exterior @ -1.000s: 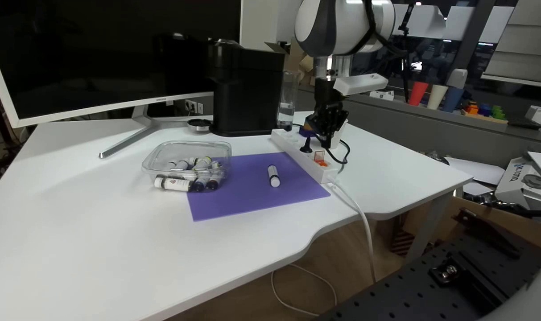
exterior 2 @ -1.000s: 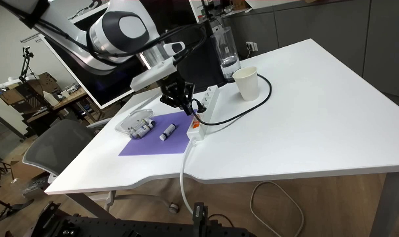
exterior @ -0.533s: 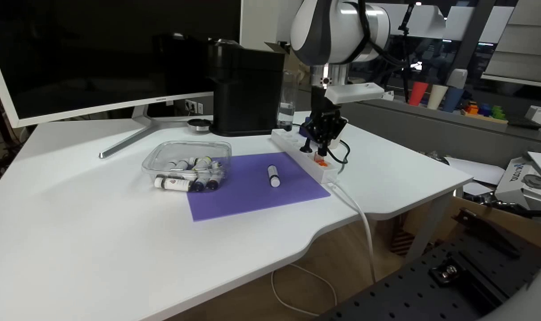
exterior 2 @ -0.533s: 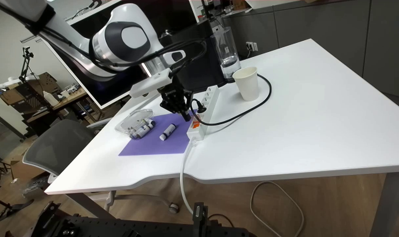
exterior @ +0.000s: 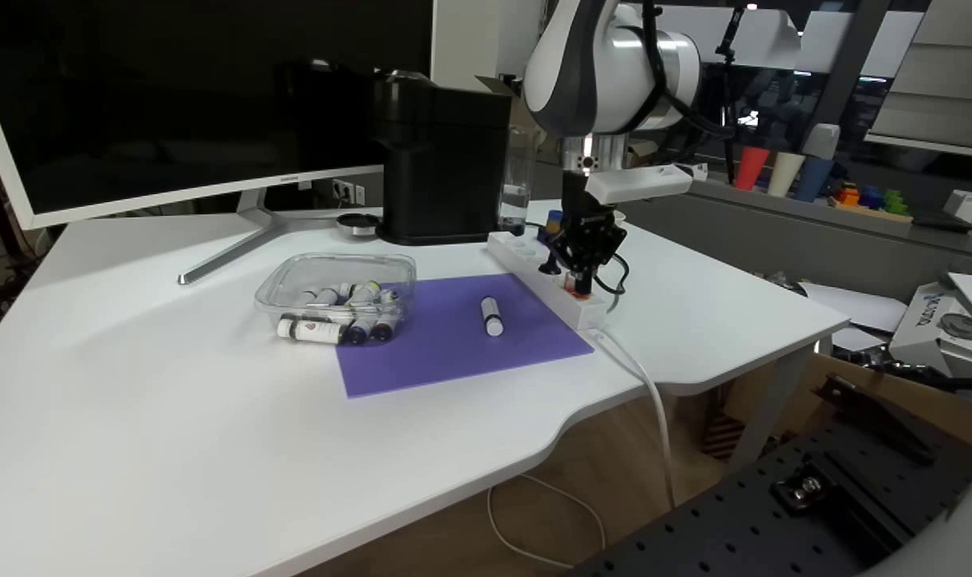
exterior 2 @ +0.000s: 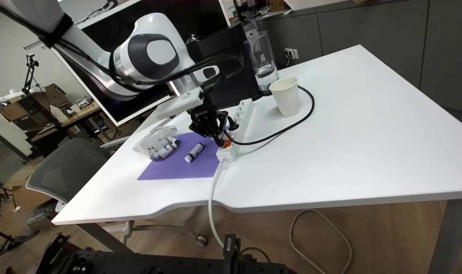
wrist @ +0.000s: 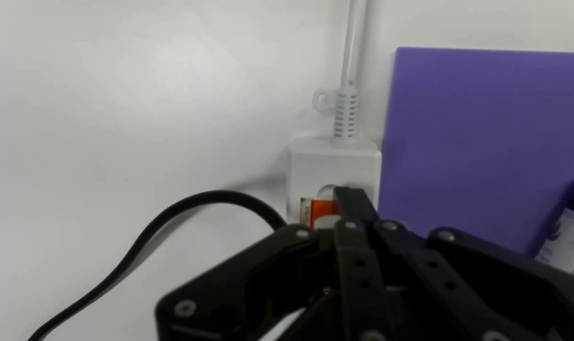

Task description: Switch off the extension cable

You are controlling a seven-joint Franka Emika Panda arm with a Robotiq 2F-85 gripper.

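Observation:
The extension cable is a white power strip (exterior: 570, 311) lying on the white table, also seen in an exterior view (exterior 2: 227, 154) and the wrist view (wrist: 331, 163). Its white cord (exterior 2: 211, 205) hangs over the table edge. An orange-red switch (wrist: 321, 208) sits near the cord end; it also shows in an exterior view (exterior 2: 227, 145). My gripper (wrist: 355, 203) is shut with nothing seen between its fingers. The fingertips point down at the switch and cover its right part in the wrist view. I cannot tell whether they press it.
A black plug (exterior 2: 234, 126) with a black cord (exterior 2: 276, 134) stands in the strip beside the gripper. A purple mat (exterior: 445, 353) with a small white bottle (exterior: 492, 316) lies alongside. A clear tub (exterior: 337, 276), paper cup (exterior 2: 286, 97), glass vase (exterior 2: 264, 61) and black machine (exterior: 445, 160) stand around.
My shut gripper has moved down and along the strip toward its cord end. The fingertips went from beside the black plug to the orange-red switch. The strip has not moved.

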